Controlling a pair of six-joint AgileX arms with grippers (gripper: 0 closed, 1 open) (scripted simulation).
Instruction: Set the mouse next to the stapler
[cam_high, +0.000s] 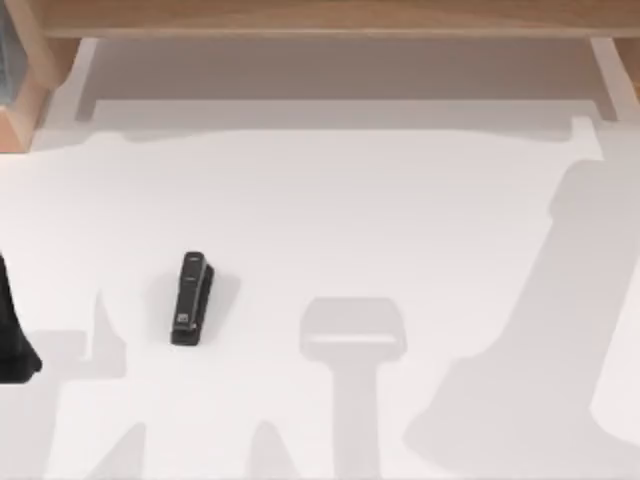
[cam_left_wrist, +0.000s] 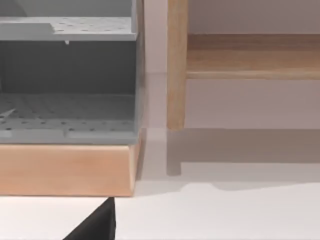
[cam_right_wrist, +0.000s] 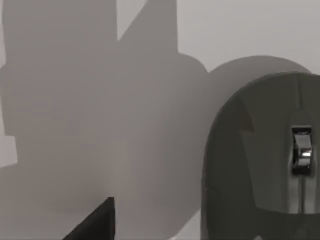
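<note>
The slim black stapler (cam_high: 190, 300) lies on the white table, left of the middle in the top view, its long side running front to back. The dark grey mouse (cam_right_wrist: 265, 160) rests on the table close below the right wrist camera, its silver scroll wheel (cam_right_wrist: 301, 151) facing up. A dark part of my right gripper (cam_right_wrist: 95, 222) shows beside the mouse, apart from it. My left arm (cam_high: 12, 340) is parked at the table's left edge, left of the stapler.
A wooden frame (cam_high: 320, 15) runs along the back of the table. At the back left a grey perforated shelf unit (cam_left_wrist: 67, 75) stands on a wooden base (cam_left_wrist: 65, 170). Arm shadows fall across the table's front and right.
</note>
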